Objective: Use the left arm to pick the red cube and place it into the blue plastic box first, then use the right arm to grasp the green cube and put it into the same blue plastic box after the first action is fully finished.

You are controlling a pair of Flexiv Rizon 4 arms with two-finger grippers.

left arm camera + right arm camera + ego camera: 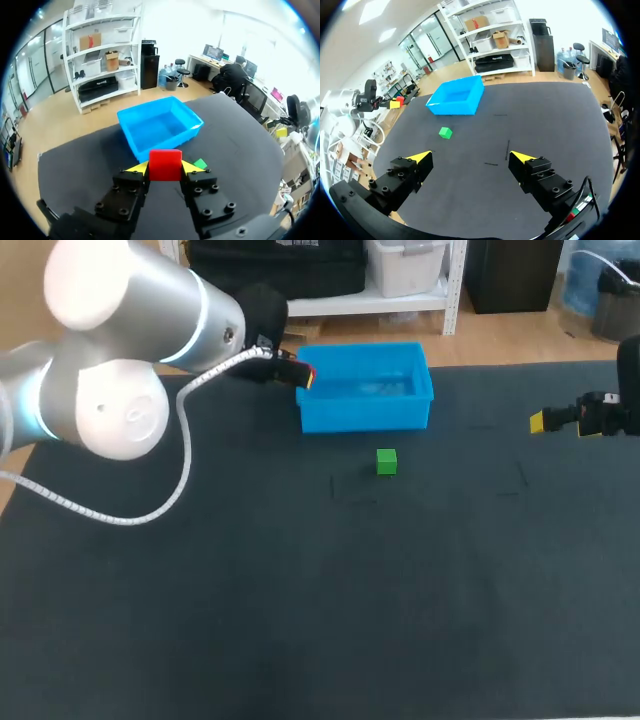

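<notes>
- Red cube (165, 164) is clamped between the yellow tips of the left gripper (165, 169), held above the table (300, 620) at the 10 o'clock corner of the blue plastic box (365, 416).
- The step in hand looks like the first placement, at its carrying stage: the cube is not yet over the box's inside.
- The next move calls for carrying it toward 3 o'clock until it hangs over the box floor, lowering it, then parting the fingers.
- The green cube (386, 461) lies on the table just at the box's 6 o'clock, untouched.
- The right gripper (470, 156) hangs at the table's 3 o'clock side, fingers wide apart and empty; its turn comes after the release.
</notes>
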